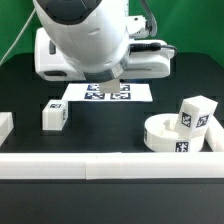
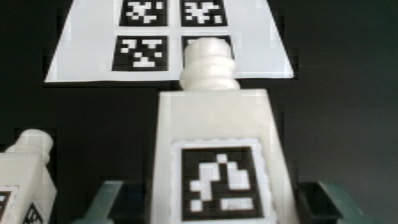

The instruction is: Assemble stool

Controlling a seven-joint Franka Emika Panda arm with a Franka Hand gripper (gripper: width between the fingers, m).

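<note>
In the wrist view a white stool leg point(image 2: 217, 130) with a black-and-white tag sits between my gripper point(image 2: 221, 203) fingers point(image 2: 114, 203), its threaded peg pointing toward the marker board point(image 2: 89, 55). The jaws are shut on this leg. In the exterior view the gripper point(image 1: 108, 84) hangs low over the marker board point(image 1: 140, 93), mostly hidden by the arm. The round white seat point(image 1: 170, 138) lies at the exterior view's right, with a second leg point(image 1: 195, 113) standing at it. A third leg point(image 1: 54, 115) lies at the exterior view's left, and a leg point(image 2: 25, 178) also shows at the wrist picture's edge.
Long white border rails run along the front edge point(image 1: 100, 166) and at the exterior view's left point(image 1: 5, 125). The robot's white arm reaches over the marker board. The table top is black.
</note>
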